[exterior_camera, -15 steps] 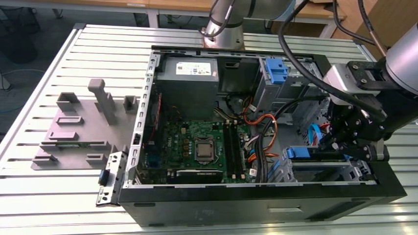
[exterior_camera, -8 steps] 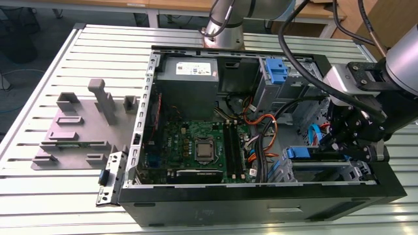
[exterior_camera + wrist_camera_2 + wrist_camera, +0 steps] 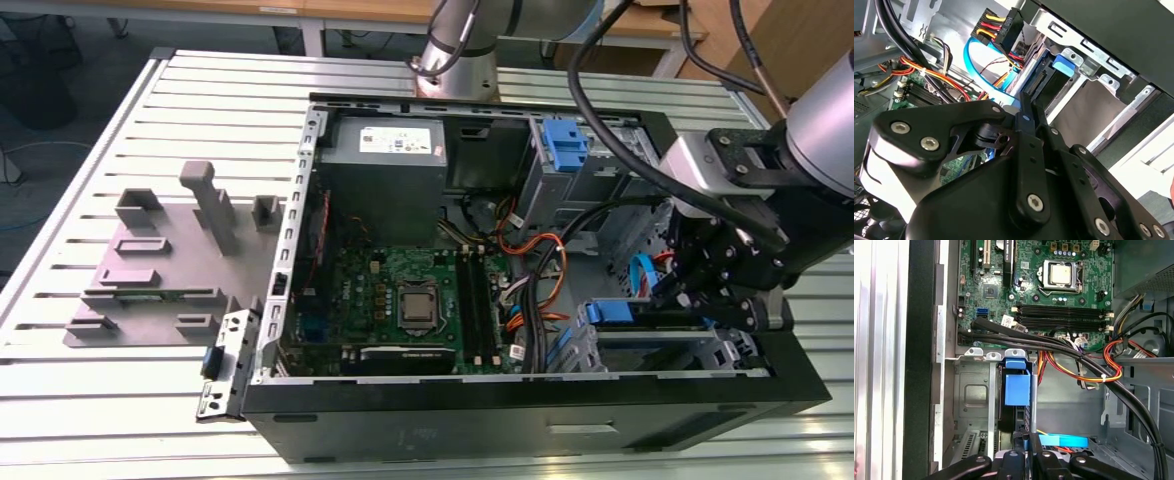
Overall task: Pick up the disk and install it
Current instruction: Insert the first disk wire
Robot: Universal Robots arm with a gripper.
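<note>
The disk sits in the drive cage at the near right corner of the open computer case, with its blue bracket showing. In both wrist views its blue tab lies between the cage's metal rails. My gripper hangs just over the cage. The black fingers are drawn together, with their tips at the disk's near end. I cannot tell whether they pinch any part of it.
Black and orange cables run over the motherboard's edge, and a blue cable lies beside the cage. A second blue bracket stands at the back of the case by a grey box. A grey plastic stand sits at the exterior view's left.
</note>
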